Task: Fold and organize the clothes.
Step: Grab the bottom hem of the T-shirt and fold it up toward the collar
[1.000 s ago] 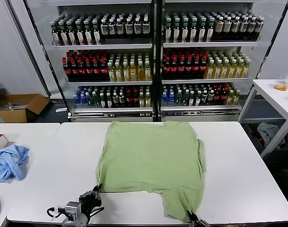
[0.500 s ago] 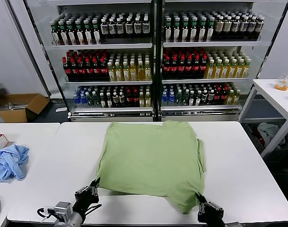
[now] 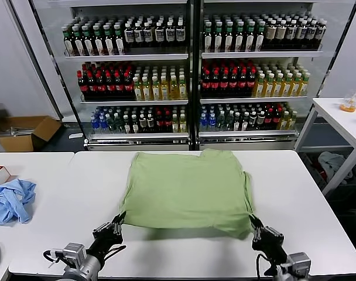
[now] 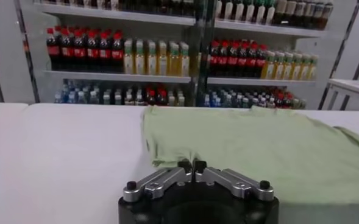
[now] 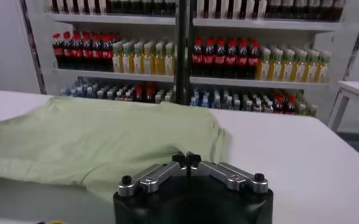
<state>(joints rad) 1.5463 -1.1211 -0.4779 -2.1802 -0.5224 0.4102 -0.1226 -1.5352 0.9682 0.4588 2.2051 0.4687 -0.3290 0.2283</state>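
Shirt, light green, lay near the middle of the white bench, its far edge toward the drink coolers and its near hem lifted off the surface. Left gripper held the near-left corner of the hem; right gripper held the near-right corner. In both wrist views the jaws were pressed together with green fabric pinched between the tips. A shadow lay under the raised hem, so the near edge was clear of the bench while the rest of the cloth rested flat.

Progress, as judged: early. The garment appeared spread back-side up, with no collar, buttons or patch visible. One sleeve looked tucked along the right edge. The bottom-to-top fold seemed only begun: the hem was raised but not carried over toward the collar end. Left to do: complete that fold, any further folds, and final placement.

Containers: an open cardboard box stood on the floor at far left; contents could not be made out. Light blue cloth lay bunched on the adjoining bench, well apart.
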